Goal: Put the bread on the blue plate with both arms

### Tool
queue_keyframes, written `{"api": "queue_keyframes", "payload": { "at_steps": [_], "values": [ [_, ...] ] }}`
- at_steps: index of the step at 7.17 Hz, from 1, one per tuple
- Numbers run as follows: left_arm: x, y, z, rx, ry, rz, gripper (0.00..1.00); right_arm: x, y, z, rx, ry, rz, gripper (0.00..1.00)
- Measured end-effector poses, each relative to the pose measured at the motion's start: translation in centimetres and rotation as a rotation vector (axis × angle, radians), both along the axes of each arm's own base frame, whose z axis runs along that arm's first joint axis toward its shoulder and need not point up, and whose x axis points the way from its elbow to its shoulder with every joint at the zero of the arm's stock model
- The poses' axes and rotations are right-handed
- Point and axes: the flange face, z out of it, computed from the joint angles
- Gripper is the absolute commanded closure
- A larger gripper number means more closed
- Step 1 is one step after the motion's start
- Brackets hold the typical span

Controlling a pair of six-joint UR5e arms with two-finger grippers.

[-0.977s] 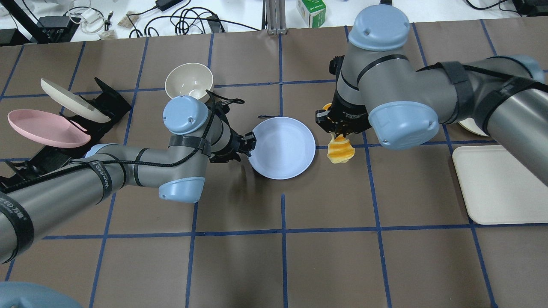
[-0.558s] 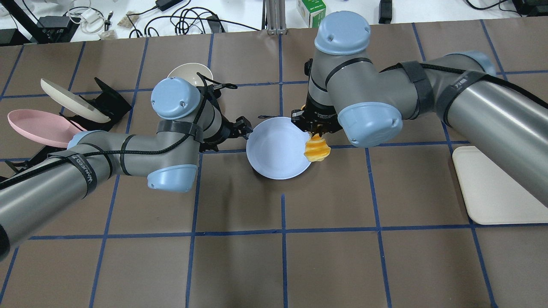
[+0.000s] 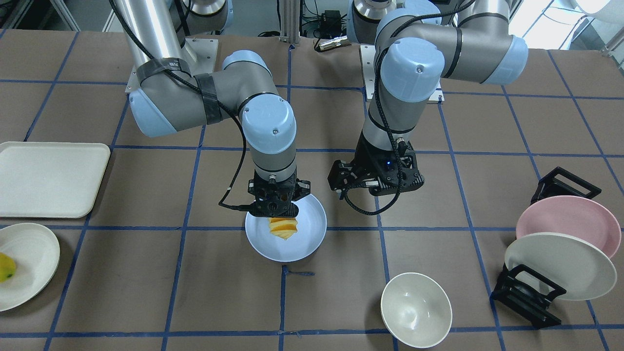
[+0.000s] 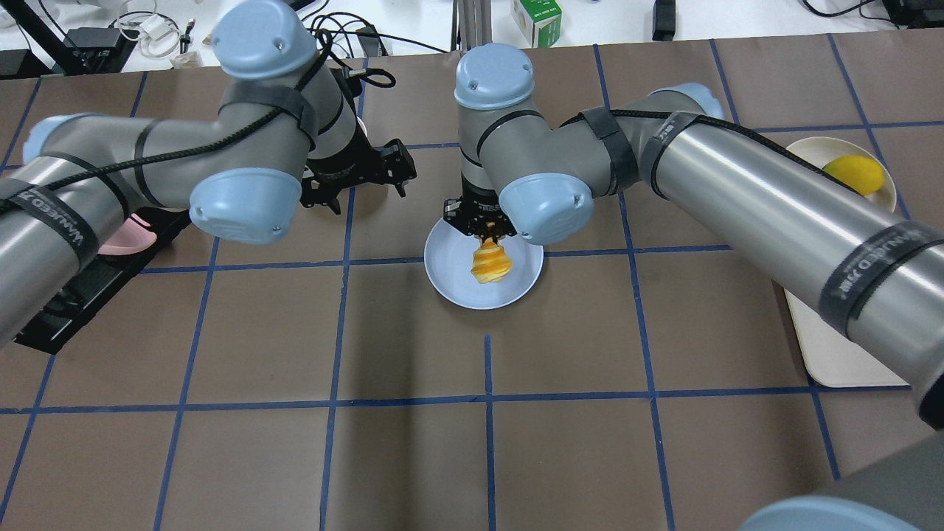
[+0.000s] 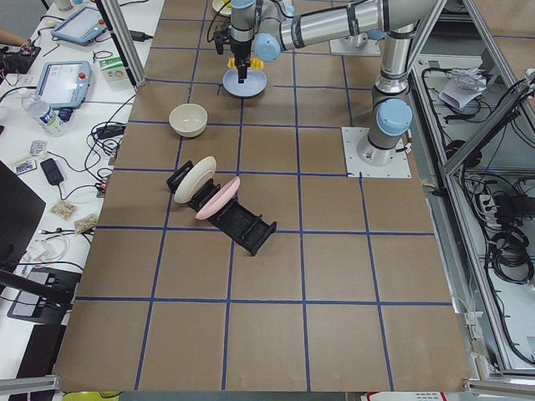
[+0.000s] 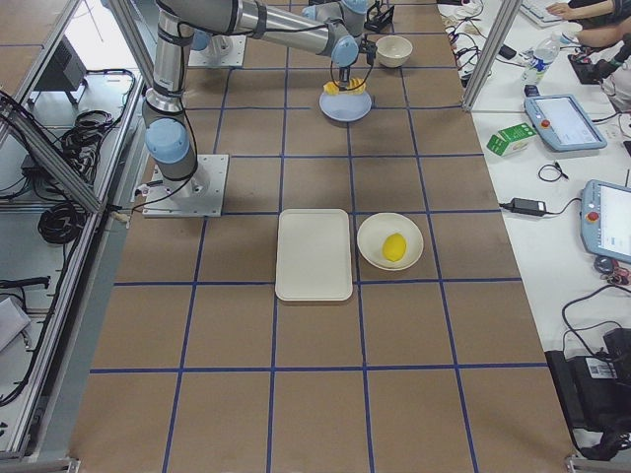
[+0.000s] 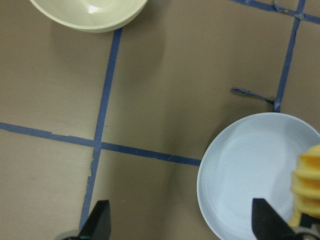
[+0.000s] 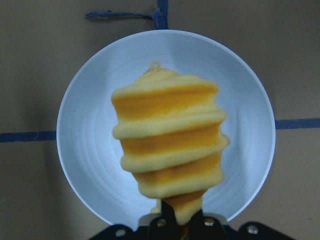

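Note:
The bread (image 3: 282, 228) is a ridged yellow-orange loaf that hangs upright from my right gripper (image 3: 274, 214), which is shut on its top end. It is over the middle of the blue plate (image 3: 312, 229) on the table; I cannot tell whether its lower tip touches the plate. The right wrist view shows the bread (image 8: 167, 150) centred over the plate (image 8: 85, 150). My left gripper (image 4: 358, 177) is open and empty, raised to the left of the plate (image 4: 450, 273). The left wrist view shows the plate (image 7: 240, 175) and the bread's edge (image 7: 307, 185) at lower right.
A cream bowl (image 3: 416, 309) stands near the left gripper. A black rack holds a pink plate (image 3: 568, 224) and a cream plate (image 3: 560, 265). On the robot's right are a cream tray (image 3: 48, 178) and a white plate (image 3: 29, 273) with a yellow fruit (image 3: 6, 267).
My right arm has carried the bread left, from beside the plate to over its middle. My left gripper has left the plate's left rim and drawn back, away and to the left.

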Motion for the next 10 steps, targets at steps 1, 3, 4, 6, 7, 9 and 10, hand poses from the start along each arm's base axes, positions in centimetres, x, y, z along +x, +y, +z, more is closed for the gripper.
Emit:
{"api": "queue_keyframes", "payload": {
  "at_steps": [1, 3, 4, 6, 7, 9, 10],
  "values": [
    [0.1, 0.4, 2.7, 0.001, -0.011, -0.039, 0.00, 0.3, 0.0, -1.0, 0.019, -0.004, -0.003, 1.00],
    [0.3, 2.7, 6.8, 0.027, -0.023, -0.139, 0.00, 1.0, -0.1, -2.5, 0.039, -0.049, -0.017, 0.73],
    [0.3, 3.7, 8.1, 0.040, -0.013, -0.172, 0.00, 1.1, -0.1, -3.2, 0.040, -0.057, -0.020, 0.69],
    [-0.1, 4.4, 9.2, 0.047, 0.058, -0.197, 0.00, 1.1, -0.1, -4.0, 0.017, -0.059, -0.022, 0.46],
    [0.2, 4.4, 9.6, 0.038, 0.046, -0.199, 0.00, 1.0, 0.0, -4.3, 0.014, -0.060, -0.023, 0.29],
    [1.1, 4.0, 10.1, 0.024, -0.034, -0.204, 0.00, 1.0, 0.1, -4.4, 0.012, -0.061, -0.023, 0.12],
    [1.3, 3.7, 10.1, 0.020, -0.057, -0.214, 0.00, 0.9, 0.0, -4.2, 0.008, -0.062, -0.024, 0.07]
  ]
}}
